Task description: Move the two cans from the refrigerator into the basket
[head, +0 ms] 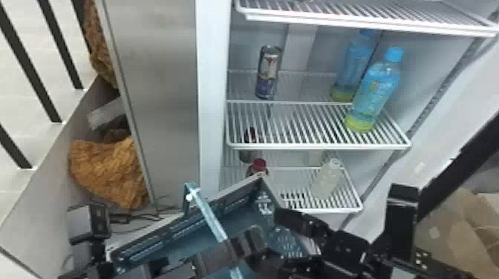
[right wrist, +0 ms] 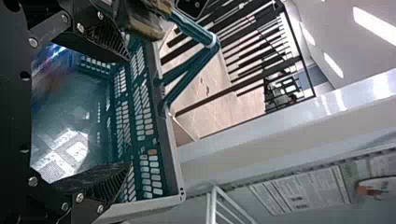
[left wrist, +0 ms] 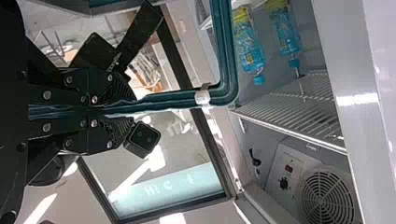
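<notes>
Can point(head: 268, 72) stands back from shelf edge point(head: 315, 147), well apart from 2 bottles point(head: 374, 92).

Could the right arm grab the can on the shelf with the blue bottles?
Probably yes: the right gripper is open, and the blue bottles stand off to the right of the can, leaving its front free.

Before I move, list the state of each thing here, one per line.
Left hand: shut on basket handle
Right hand: open
Basket: handle raised
Refrigerator: open
Drink can: upright on shelf
Front blue bottle: upright, capped
Rear blue bottle: upright, capped
Pale bottle: upright
Red-capped bottle: closed
</notes>
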Controlling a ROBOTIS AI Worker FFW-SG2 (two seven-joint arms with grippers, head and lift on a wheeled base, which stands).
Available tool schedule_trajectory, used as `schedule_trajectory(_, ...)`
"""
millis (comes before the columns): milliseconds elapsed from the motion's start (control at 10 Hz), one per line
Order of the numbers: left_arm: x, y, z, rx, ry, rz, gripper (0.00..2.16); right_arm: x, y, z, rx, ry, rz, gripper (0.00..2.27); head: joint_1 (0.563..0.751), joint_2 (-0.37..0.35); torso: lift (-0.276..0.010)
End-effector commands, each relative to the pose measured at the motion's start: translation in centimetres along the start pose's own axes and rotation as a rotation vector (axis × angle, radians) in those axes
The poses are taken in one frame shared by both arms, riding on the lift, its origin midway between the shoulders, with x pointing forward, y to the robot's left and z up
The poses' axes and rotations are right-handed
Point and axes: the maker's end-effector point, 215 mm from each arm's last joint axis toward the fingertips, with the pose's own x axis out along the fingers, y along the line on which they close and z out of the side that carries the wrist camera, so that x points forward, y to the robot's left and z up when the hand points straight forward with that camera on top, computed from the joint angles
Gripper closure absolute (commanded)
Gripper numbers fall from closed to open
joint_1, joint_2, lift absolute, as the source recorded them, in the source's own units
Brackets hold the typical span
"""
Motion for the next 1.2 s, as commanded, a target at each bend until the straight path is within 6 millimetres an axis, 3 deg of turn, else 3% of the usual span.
schedule_trajectory(0,0.0,0.0,0.0,-0.001,0.0,-0.001,1.2,-0.7,-1.5,2.0,-0.037,-0.058,-0.043,0.25,0.695,-0.158,-0.035)
schedule_trajectory(400,0.0,0.0,-0.1,-0.003,-0.002,-0.001,1.2,-3.8,-8.1,8.2,-0.16,-0.218,-0.248,0.25,0.695,-0.246,-0.035)
schedule_trajectory(1100,0.0,0.0,-0.1,-0.006,-0.003,-0.001,1.2,-2.9,-15.6,12.2,-0.214,-0.359,-0.384,0.25,0.695,-0.312,-0.035)
